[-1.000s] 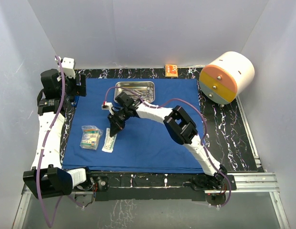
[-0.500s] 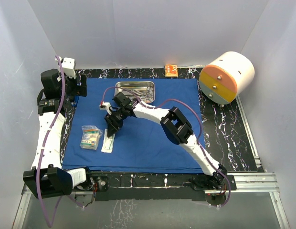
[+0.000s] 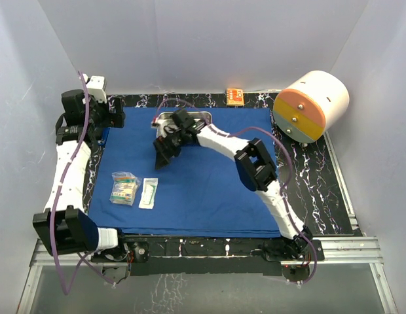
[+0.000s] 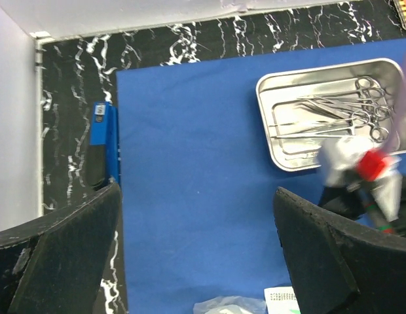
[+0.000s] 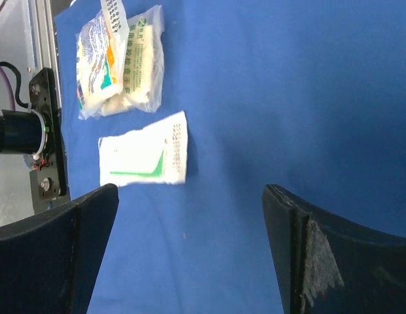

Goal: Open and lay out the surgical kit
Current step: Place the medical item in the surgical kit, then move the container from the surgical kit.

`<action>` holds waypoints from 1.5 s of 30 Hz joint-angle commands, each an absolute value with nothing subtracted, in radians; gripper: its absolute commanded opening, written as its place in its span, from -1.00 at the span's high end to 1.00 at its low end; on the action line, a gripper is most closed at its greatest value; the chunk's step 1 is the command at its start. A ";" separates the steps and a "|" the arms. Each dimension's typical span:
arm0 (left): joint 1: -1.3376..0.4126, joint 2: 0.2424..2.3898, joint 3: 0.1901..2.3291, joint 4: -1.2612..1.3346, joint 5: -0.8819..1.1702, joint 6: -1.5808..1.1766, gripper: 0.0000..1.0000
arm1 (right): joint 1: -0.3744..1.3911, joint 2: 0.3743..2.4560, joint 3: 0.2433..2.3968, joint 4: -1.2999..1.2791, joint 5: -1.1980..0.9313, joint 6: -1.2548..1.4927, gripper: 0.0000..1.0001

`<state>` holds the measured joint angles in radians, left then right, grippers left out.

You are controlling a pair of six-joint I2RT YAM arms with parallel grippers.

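Right end effector (image 5: 190, 196) hangs wide open and empty over the blue cloth (image 5: 255, 98); left end effector (image 4: 196, 193) likewise.

White-orange cylinder (image 3: 312, 104), orange box (image 3: 235, 96)

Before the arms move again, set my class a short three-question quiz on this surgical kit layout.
1. How many packets lie on the blue cloth?
2. True or false: the right gripper grips the flat white packet.
3. Where do the forceps and clamps lie? A: in the steel tray; B: on the blue cloth; C: on the marbled tabletop.
Key: 1 two; 2 false, its jaws stand open, empty; 3 A.
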<state>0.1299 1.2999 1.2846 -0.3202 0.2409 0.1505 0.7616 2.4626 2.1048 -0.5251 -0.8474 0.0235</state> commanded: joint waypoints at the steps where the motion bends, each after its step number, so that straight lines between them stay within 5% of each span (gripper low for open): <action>1: 0.133 1.394 1.332 -0.312 0.336 0.090 -0.97 | 0.661 2.237 2.041 -0.518 -0.868 -0.022 -0.82; 6: 0.102 1.531 1.345 -0.246 0.393 0.036 -0.89 | 0.556 2.091 1.922 -0.514 -0.760 -0.070 -0.77; 13: 0.027 1.654 1.382 -0.221 0.379 -0.006 -0.86 | 0.457 2.013 1.812 -0.391 -0.328 0.030 -0.64; 28: -0.006 1.569 1.255 -0.134 0.423 0.005 -0.86 | 0.453 2.254 1.921 -0.384 0.017 -0.007 -0.25; 45: -0.051 1.567 1.203 -0.102 0.429 0.035 -0.86 | 0.374 2.168 1.715 -0.322 0.055 0.081 0.73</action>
<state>-0.0250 1.6207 1.2171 -0.1181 0.4122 0.0124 0.4358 2.2711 1.7855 -0.3622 0.0082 0.0395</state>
